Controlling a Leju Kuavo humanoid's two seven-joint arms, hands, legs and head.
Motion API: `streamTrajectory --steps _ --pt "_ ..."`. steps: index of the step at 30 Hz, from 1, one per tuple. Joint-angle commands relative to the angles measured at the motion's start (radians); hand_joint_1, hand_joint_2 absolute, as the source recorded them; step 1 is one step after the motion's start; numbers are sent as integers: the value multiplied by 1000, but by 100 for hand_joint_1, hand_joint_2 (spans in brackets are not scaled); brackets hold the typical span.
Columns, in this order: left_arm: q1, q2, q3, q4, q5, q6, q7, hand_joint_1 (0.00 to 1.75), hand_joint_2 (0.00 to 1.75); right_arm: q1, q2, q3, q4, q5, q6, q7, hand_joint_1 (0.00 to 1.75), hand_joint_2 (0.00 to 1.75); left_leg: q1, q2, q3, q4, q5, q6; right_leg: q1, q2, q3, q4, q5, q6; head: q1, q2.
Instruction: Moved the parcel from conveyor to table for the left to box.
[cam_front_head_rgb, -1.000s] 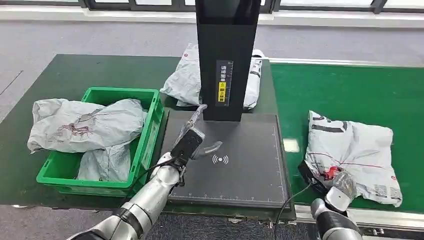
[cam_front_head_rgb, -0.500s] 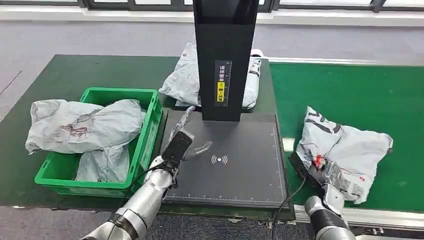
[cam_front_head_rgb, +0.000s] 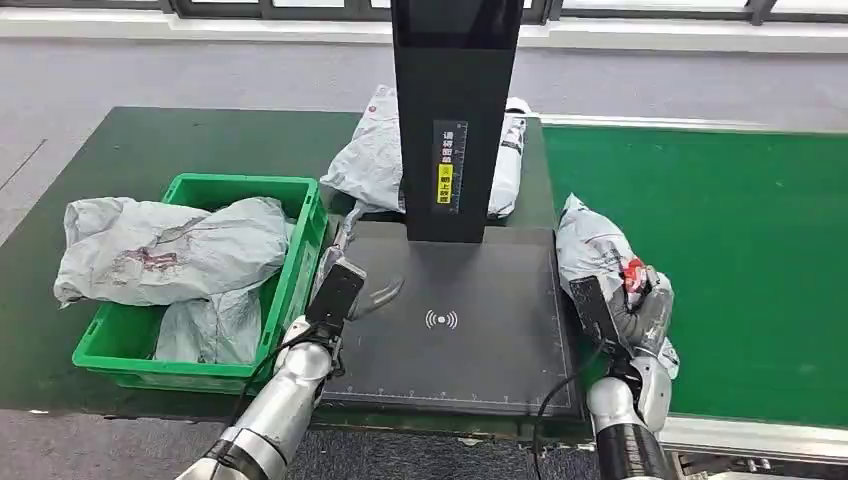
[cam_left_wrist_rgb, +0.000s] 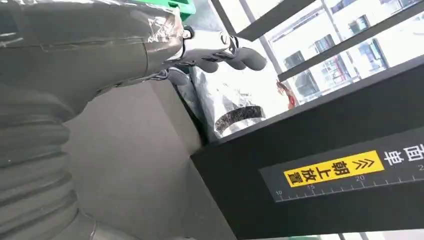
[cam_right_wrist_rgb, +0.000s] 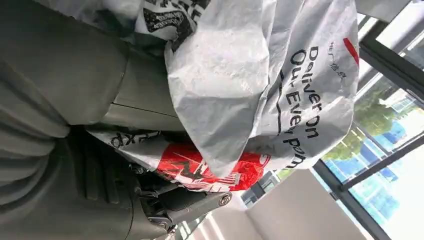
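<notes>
Lowest in the head view we see our two silver arms rising from the bottom edge. At the lower right our right hand (cam_front_head_rgb: 630, 315) grips the parcel (cam_front_head_rgb: 600, 255), a crumpled grey mailer bag bunched up and lifted on end at the seam between the dark scan plate (cam_front_head_rgb: 470, 340) and the green conveyor (cam_front_head_rgb: 720, 250). In the right wrist view the parcel (cam_right_wrist_rgb: 260, 85) drapes over our right hand (cam_right_wrist_rgb: 150, 165), its black lettering and a red patch pressed against the dark fingers (cam_right_wrist_rgb: 195, 202).

At the lower centre-left our left hand (cam_front_head_rgb: 345, 290) hovers over the left edge of the scan plate, fingers apart and holding nothing; one curved finger reaches toward the plate's middle. The left wrist view shows our left hand (cam_left_wrist_rgb: 150, 45) spread in the same way, fingertips (cam_left_wrist_rgb: 240, 55) free of any load.

At the left of the frame sits the green bin (cam_front_head_rgb: 300, 260) on the dark green table (cam_front_head_rgb: 120, 150), with two grey bags (cam_front_head_rgb: 170, 250) piled in it, the upper one hanging over its left rim.

Above the plate, at centre, stands the black scanner column (cam_front_head_rgb: 455, 120) with a yellow label. Behind it, at upper centre, lies another grey bag (cam_front_head_rgb: 370, 160), partly hidden by the column. The white ledge and windows lie farthest off, beyond the grey floor (cam_front_head_rgb: 200, 70).
</notes>
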Motion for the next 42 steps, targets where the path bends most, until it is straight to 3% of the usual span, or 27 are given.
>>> streamTrajectory --steps 1,5,8,11,13,25,26,28,32,36,42 --pt "-5 25 62 -29 10 32 -25 0 175 122 36 282 -306 -129 132 -88 175 175 0 4 1 -1 -1 1 0 2 -1 0 0 -3 0 0" --pt "-2 30 61 -91 11 52 -47 0 175 179 30 487 -382 -49 206 -37 175 175 0 7 2 -1 -2 2 1 5 -2 1 -1 -5 0 0" --pt "-10 29 46 -114 29 52 -60 0 175 151 27 587 -236 -58 306 1 175 175 1 6 2 -1 -2 2 2 5 -2 1 -1 -4 0 0" --pt "-15 31 22 -117 38 64 -62 0 175 113 32 627 -70 -152 374 -49 175 175 2 6 3 -3 -1 2 3 5 0 -1 0 -4 0 0" --pt "-16 34 17 -118 47 79 -65 0 175 92 25 682 4 -132 417 -50 175 175 1 4 3 -3 0 2 2 3 0 -1 0 -4 0 0" --pt "-10 41 3 -140 87 88 -85 0 175 63 -8 807 85 -73 523 -6 175 175 1 2 3 -3 0 2 2 1 1 -2 0 -4 0 0" --pt "-12 41 2 -140 89 92 -85 0 175 62 -6 805 97 -73 516 -2 2 175 1 3 4 -4 0 3 2 1 2 -3 0 -5 0 0" --pt "-9 44 -3 -138 89 96 -77 0 175 69 -4 784 105 -73 466 -4 0 175 1 3 4 -4 0 3 2 2 2 -3 0 -4 0 0" --pt "28 56 -6 -157 79 108 -82 0 175 114 -7 675 -59 -105 332 -22 0 175 1 1 3 -3 1 2 2 0 1 -2 0 -4 0 0" --pt "36 58 -31 -149 31 70 -58 0 175 192 11 542 -278 -241 213 -157 0 175 0 1 1 -2 0 2 1 -1 0 -1 -1 -4 0 0" --pt "31 54 -31 -144 27 71 -57 0 175 199 9 539 -291 -239 212 -157 0 175 1 0 1 -1 0 2 2 -1 0 -1 -1 -3 0 0"
